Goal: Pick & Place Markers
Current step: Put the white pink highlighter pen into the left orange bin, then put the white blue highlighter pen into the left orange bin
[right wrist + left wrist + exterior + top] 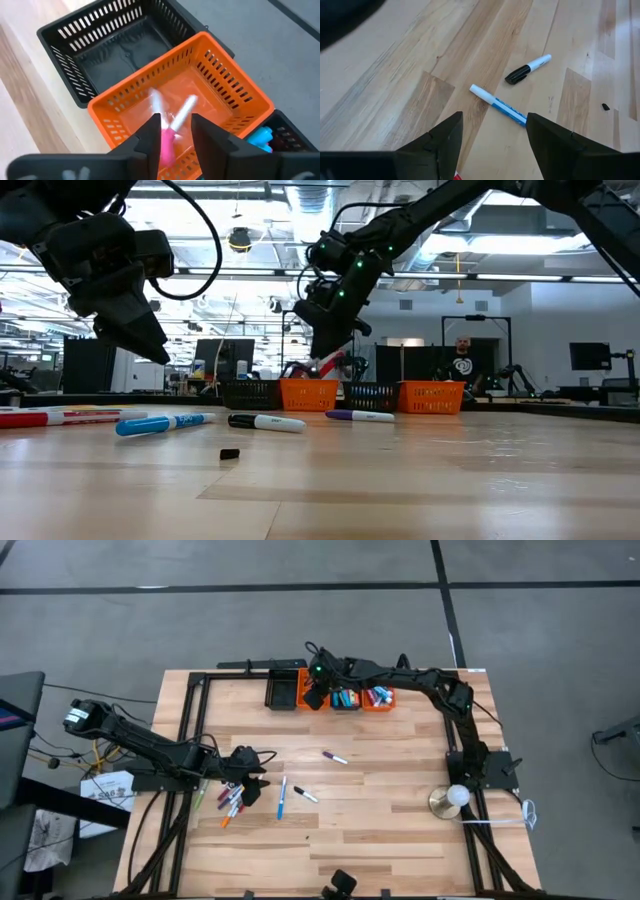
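Pink marker (166, 141) sits between the right gripper's (173, 131) fingers over the left orange bin (220, 80); fingers look parted round it, can't tell if they clamp it or have let go. Blurred white-bodied markers (172, 112) lie inside that bin. Black bin (75, 45) sits empty just beside it, another black bin with blue markers (260, 136) on the other side. In the high view the bins (340, 697) line the far table edge, right gripper (317, 692) above them. Loose markers on the wooden table (400, 830): purple-capped marker (335, 757) mid-table, blue marker (282, 796), black-capped white marker (305, 794), and a mixed cluster (230, 802) under the left gripper (250, 783). Left gripper (492, 140) hovers above the table, fingers apart, holding nothing, blue marker (497, 104) and black-capped one (527, 69) ahead of it. Small black cap (229, 453) lies alone on the table. Person stands in the room behind (461, 363).
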Motion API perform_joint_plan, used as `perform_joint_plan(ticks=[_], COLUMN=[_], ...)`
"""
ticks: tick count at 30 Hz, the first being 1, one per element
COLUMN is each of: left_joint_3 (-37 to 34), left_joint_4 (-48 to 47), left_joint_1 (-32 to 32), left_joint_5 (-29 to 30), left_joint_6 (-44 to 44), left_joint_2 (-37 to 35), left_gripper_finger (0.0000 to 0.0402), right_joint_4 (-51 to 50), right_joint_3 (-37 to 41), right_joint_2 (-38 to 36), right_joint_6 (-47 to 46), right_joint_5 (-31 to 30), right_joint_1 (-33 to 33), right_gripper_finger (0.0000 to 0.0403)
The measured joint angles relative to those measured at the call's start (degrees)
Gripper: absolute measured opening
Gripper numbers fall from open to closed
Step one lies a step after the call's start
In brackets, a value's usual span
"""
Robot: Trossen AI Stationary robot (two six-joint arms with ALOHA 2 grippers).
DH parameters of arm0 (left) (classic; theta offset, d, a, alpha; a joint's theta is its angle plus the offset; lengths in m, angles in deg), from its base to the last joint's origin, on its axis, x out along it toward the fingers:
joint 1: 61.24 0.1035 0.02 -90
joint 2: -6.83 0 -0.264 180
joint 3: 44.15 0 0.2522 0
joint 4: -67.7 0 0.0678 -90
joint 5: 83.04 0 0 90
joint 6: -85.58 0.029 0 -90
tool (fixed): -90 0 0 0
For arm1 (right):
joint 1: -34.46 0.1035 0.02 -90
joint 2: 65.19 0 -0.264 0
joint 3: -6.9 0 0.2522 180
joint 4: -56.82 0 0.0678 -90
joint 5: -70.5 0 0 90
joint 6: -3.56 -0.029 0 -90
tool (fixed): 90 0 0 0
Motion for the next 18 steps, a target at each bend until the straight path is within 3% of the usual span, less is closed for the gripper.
perform_joint_plan(ticks=[8,18], left_joint_3=[0.0,0.0], left_joint_4=[0.0,0.0], left_joint_1=[0.0,0.0], left_joint_5=[0.0,0.0], left_joint_6=[0.0,-0.1], left_joint_2=[0.0,0.0], left_gripper_finger=[0.0214,0.0214], right_joint_4=[-3.6,-16.4], right_joint_3=[0.0,0.5], right_joint_2=[0.0,0.0], right_joint_6=[0.6,5.8], right_joint_5=[2.7,4.5], right_joint_1=[0.1,5.8], right_gripper_finger=[0.0131,0.0112])
